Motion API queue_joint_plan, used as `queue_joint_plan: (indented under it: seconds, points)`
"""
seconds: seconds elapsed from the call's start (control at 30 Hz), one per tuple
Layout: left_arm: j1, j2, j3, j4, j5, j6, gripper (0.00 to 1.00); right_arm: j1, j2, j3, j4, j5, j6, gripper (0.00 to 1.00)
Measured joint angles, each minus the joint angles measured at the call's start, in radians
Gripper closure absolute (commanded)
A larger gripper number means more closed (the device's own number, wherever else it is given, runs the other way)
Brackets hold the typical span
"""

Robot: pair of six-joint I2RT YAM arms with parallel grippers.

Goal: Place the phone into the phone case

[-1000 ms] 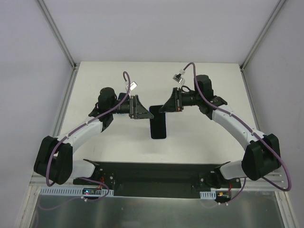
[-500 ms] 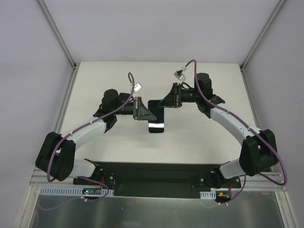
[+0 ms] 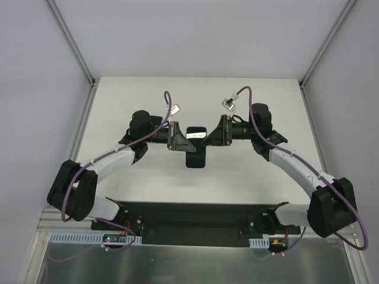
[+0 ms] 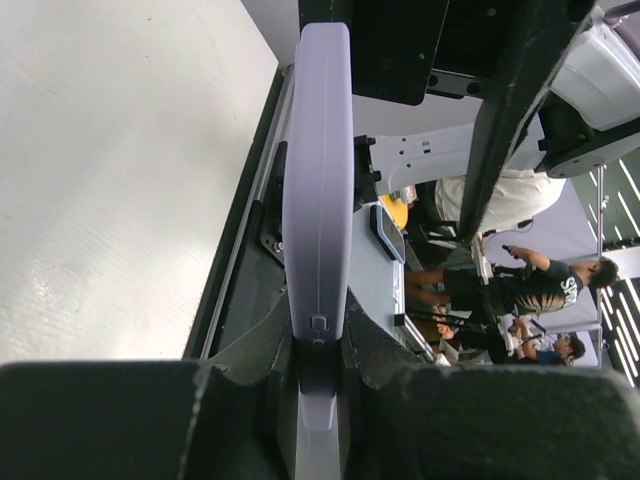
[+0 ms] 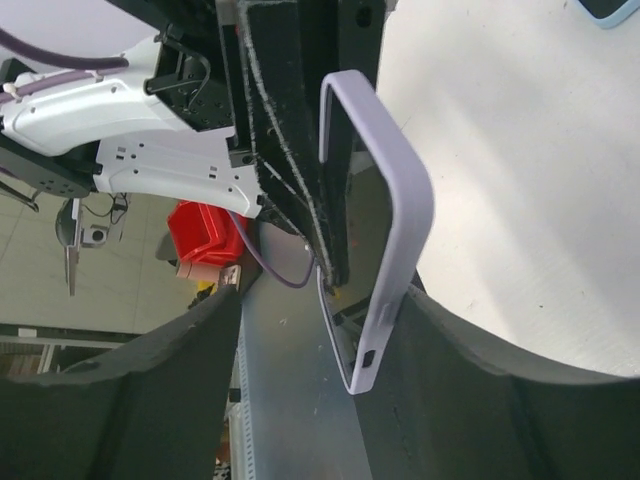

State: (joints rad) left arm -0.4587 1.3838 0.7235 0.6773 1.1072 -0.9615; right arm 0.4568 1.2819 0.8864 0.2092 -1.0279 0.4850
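A lilac phone case hangs above the middle of the table, between my two grippers. From above a dark face, apparently the phone, fills its rim; whether it is fully seated I cannot tell. My left gripper is shut on the case's left long edge. In the left wrist view the case stands edge-on, with the left gripper pinching its near end. My right gripper is open at the case's right side. In the right wrist view the case lies against one of the spread fingers.
The white table is walled by grey panels left, right and behind. Both arm bases sit on a black plate at the near edge. A light-blue-edged object lies on the table in the corner of the right wrist view.
The left gripper has moved in and closed on the case's left edge. The right gripper, shut on the case before, has opened. The case has shifted slightly toward the back of the table.
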Motion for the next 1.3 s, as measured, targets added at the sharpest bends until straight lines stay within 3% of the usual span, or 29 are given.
queue_joint_plan:
  seconds: [0.13,0.17,0.2,0.27,0.33,0.47,0.5,0.77,0.83,0.93,1.03,1.13,1.23,1.3]
  points:
    - [0.001,0.003,0.017,-0.001,0.014,0.0,1.0,-0.002,0.006,0.0,0.003,0.003,-0.008,0.57]
    - [0.002,0.004,0.021,-0.001,0.018,0.0,1.0,-0.002,0.008,0.0,0.003,0.007,-0.008,0.72]
    - [0.002,0.004,0.022,0.0,0.018,0.0,1.0,-0.004,0.012,0.0,0.003,0.013,-0.008,0.8]
    - [0.002,0.004,0.022,0.007,0.027,0.0,1.0,-0.006,0.02,0.0,-0.001,0.027,-0.011,0.9]
    - [0.004,0.004,0.023,0.014,0.032,0.002,1.0,-0.01,0.031,0.0,-0.001,0.031,-0.008,0.88]
    - [0.008,0.005,0.023,0.018,0.044,0.008,1.0,-0.009,0.031,0.0,0.003,0.031,-0.003,0.53]
    - [0.008,0.005,0.023,0.016,0.045,0.011,1.0,-0.009,0.031,0.001,0.004,0.031,0.001,0.49]
    - [0.008,0.002,0.023,-0.01,0.074,0.051,1.0,-0.014,0.039,0.048,0.02,0.013,0.009,0.44]
    - [0.008,0.0,0.023,-0.023,0.074,0.062,1.0,-0.014,0.056,0.054,0.022,0.003,0.008,0.45]
    - [0.008,0.0,0.023,-0.055,0.073,0.072,1.0,-0.013,0.096,0.059,0.032,-0.008,0.008,0.55]
    - [0.008,0.0,0.023,-0.072,0.071,0.085,1.0,-0.011,0.121,0.058,0.03,-0.008,0.005,0.76]
    - [0.008,0.0,0.028,-0.099,0.07,0.104,1.0,-0.01,0.122,0.058,0.021,-0.004,0.002,0.88]
    - [0.008,-0.003,0.051,-0.159,0.066,0.138,0.99,-0.011,0.123,0.058,0.026,-0.007,0.0,0.94]
    - [0.008,-0.013,0.072,-0.223,0.058,0.167,0.9,-0.011,0.123,0.058,0.031,-0.007,0.0,0.94]
